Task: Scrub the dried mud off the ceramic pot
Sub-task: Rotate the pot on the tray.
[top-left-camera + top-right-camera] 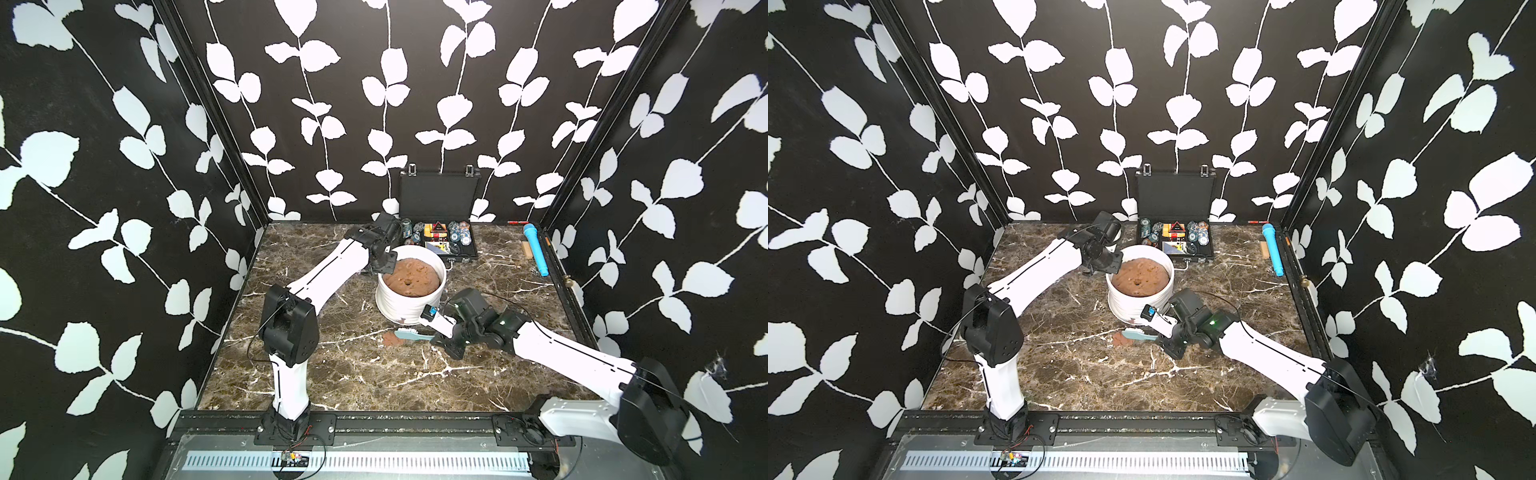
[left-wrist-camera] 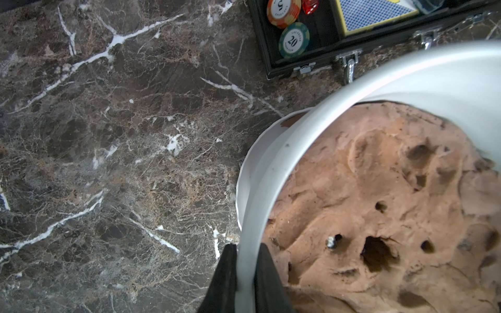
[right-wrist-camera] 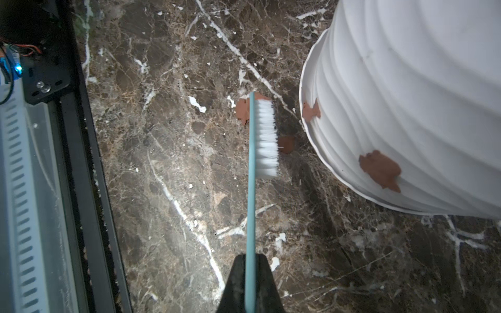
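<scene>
The white ribbed ceramic pot [image 1: 409, 307] [image 1: 1133, 306] stands mid-table, tilted in the right wrist view [image 3: 406, 94]. Two patches of dried mud [image 3: 381, 169] [image 3: 311, 111] cling to its lower wall. Loose flakes [image 3: 242, 111] [image 1: 392, 341] lie on the marble beside it. My left gripper [image 2: 246, 248] [image 1: 384, 266] is shut on the pot's rim [image 2: 271, 173], one finger inside and one outside. My right gripper [image 3: 250, 257] [image 1: 440, 332] is shut on the handle of a teal brush [image 3: 267, 138] [image 1: 411, 334]. Its white bristles face the pot's wall, a small gap away.
A brown lumpy mound [image 1: 411, 278] with holes fills the pot. An open black case of chips [image 1: 440, 243] stands behind it against the back wall. A blue microphone-like stick [image 1: 536, 249] lies at the far right edge. The black front rail [image 3: 67, 162] runs near the brush.
</scene>
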You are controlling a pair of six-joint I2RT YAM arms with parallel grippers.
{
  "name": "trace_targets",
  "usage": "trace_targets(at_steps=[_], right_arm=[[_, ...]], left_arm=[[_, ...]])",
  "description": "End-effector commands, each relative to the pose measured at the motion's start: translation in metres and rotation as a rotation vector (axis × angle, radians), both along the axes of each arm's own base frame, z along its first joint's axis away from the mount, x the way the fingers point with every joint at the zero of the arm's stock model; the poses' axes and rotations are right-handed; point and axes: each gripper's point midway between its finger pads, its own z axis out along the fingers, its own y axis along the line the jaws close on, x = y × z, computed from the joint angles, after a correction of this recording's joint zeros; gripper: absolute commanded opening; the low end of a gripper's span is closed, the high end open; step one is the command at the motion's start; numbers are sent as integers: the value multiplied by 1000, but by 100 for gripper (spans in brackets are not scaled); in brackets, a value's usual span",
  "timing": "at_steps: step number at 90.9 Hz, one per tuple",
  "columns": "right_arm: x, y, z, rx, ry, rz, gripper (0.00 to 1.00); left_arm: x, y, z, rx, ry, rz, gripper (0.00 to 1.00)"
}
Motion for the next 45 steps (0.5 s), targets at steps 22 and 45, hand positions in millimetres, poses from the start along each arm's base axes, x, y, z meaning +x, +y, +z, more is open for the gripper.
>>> trace_targets(at_steps=[22, 45], right_arm=[[11, -23, 52, 83, -94, -60, 0], [36, -26, 48, 46, -134, -97, 0]], left_arm=[[11, 10, -18, 101, 24, -259, 12], [15, -1, -22, 18, 49, -351, 12]])
